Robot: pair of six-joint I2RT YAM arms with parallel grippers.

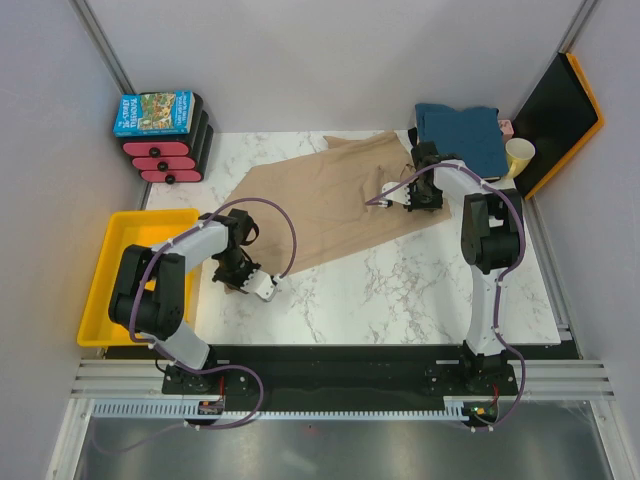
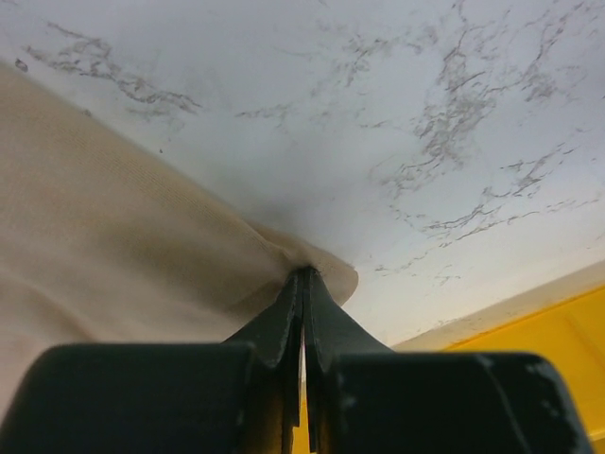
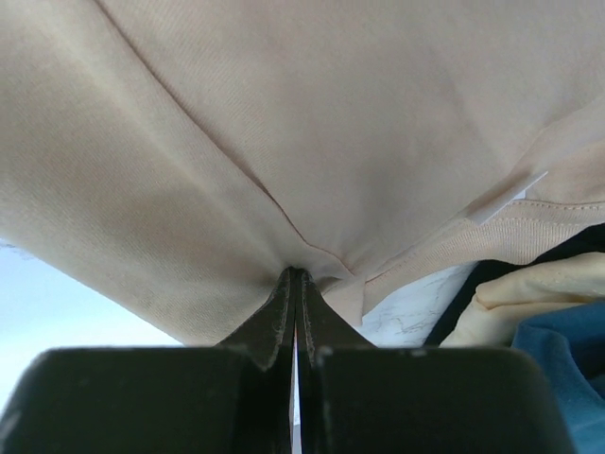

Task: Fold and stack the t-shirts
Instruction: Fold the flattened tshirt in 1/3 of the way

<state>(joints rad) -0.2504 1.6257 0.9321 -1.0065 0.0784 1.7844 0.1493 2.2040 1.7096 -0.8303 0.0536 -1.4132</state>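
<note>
the tan t-shirt (image 1: 330,200) lies spread over the far half of the marble table (image 1: 400,290); light, limp, matte knit, likely to sag and slide on the stone, best taken at hems; the left gripper (image 2: 304,274) is clenched on its near-left edge; the right gripper (image 3: 296,276) pinches a fold beside the ribbed collar (image 3: 529,232); a teal t-shirt (image 1: 460,135) sits folded at the far-right corner

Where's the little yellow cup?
In the top view, the yellow cup sits at the far right edge of the table, just right of the folded teal-blue t-shirt.
</note>
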